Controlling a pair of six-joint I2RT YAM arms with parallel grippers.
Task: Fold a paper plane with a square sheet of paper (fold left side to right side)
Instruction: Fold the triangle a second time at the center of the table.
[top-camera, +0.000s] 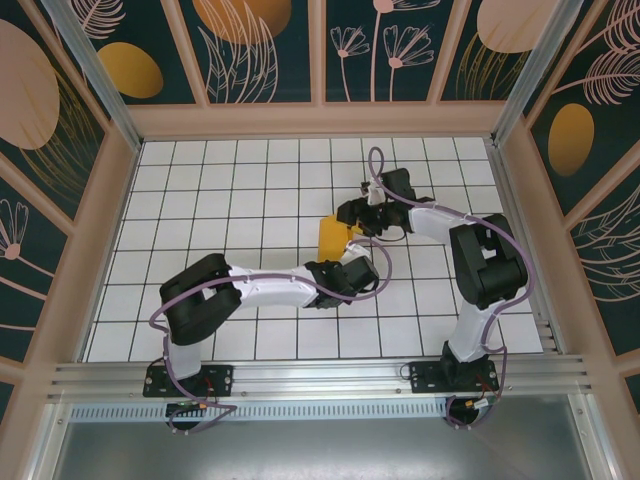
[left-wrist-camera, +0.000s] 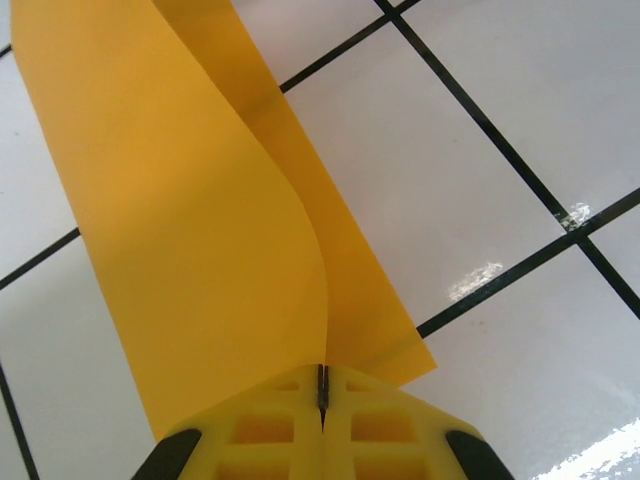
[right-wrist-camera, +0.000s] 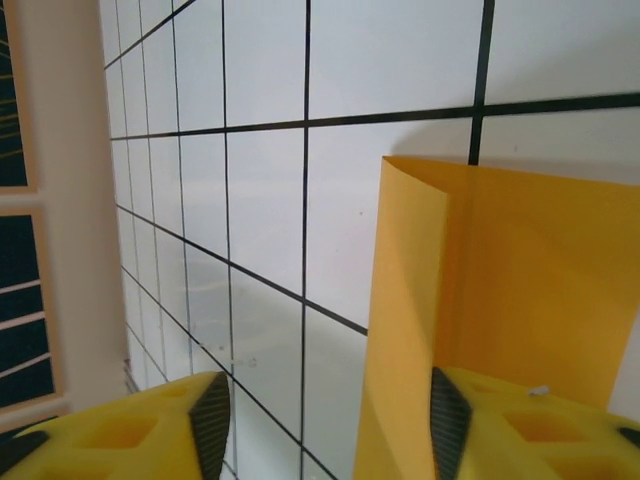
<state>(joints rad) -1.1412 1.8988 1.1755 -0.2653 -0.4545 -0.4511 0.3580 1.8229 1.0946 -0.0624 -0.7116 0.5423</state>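
The square sheet of paper (top-camera: 331, 234) is orange-yellow and lies near the middle of the gridded table, bent over on itself. In the left wrist view the paper (left-wrist-camera: 190, 210) has one layer curving up off the table, and my left gripper (left-wrist-camera: 322, 392) is shut on that layer's near edge. The other layer lies flat to the right. My left gripper (top-camera: 349, 258) sits just in front of the sheet. My right gripper (top-camera: 357, 214) is at the sheet's far right corner. It stands open (right-wrist-camera: 330, 425), with the raised layer's free edge by its right finger (right-wrist-camera: 447, 420).
The white table (top-camera: 230, 190) has black grid lines and is walled by a wooden frame (top-camera: 320, 118) with dark patterned panels. Both arms reach inward over the centre, and purple cables (top-camera: 378, 170) loop above them. An aluminium rail (top-camera: 320, 375) runs along the near edge.
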